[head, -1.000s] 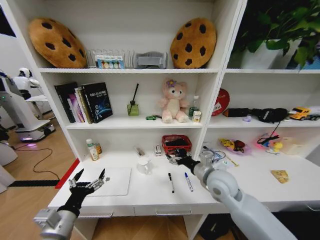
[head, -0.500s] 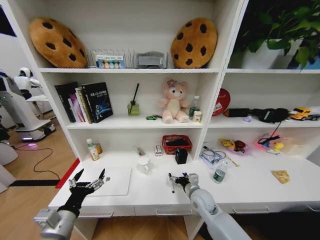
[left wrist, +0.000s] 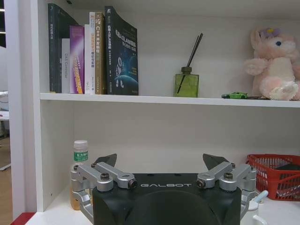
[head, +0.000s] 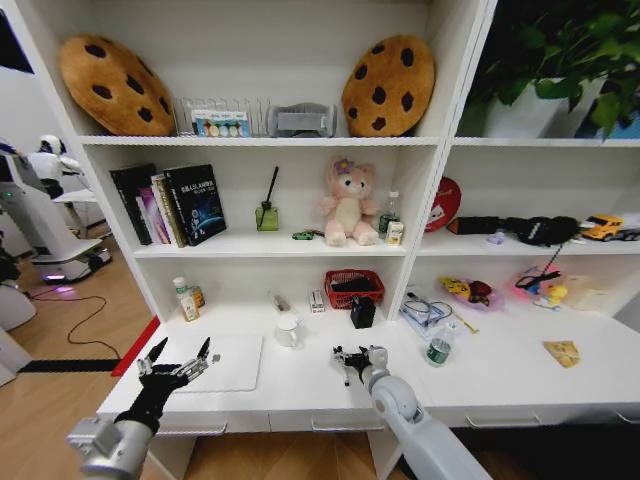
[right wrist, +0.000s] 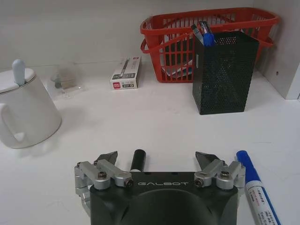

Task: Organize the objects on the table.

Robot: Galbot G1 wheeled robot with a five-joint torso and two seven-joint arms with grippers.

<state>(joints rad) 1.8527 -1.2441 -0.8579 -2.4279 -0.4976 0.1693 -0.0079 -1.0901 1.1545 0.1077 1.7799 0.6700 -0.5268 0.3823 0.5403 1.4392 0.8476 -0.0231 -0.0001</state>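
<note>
Pens first. My right tool (right wrist: 157, 158) sits low over the front-middle of the desk (head: 500, 375), jaws spread wide with nothing between the tips yet. The black pen (right wrist: 138, 159) lies flat on the desk directly under the gap, slightly nearer one finger; I read that as lining up so both tips can drop either side of the barrel. The blue marker (right wrist: 255, 185) lies just outside the other finger, near enough that a sloppy close could nudge it.

Why here: the black mesh pen cup (right wrist: 223, 71) stands toward the back edge, in front of the red basket (right wrist: 161, 33), and already holds pens with blue caps. My judgement is that loose pens belong there, so the pickup is set with the cup straight ahead.

White mug (right wrist: 26, 110) with a spoon in it stands off to one side of my approach, well apart from the pen. A small box (right wrist: 125, 73) lies near the back wall.

Left tool (head: 178, 362) hovers over the front-left corner of the desk, above the flat white laptop (head: 228, 362), fingers spread open, holding nothing; idle, I judge. A small bottle (left wrist: 79, 161) stands at the back-left corner.
</note>
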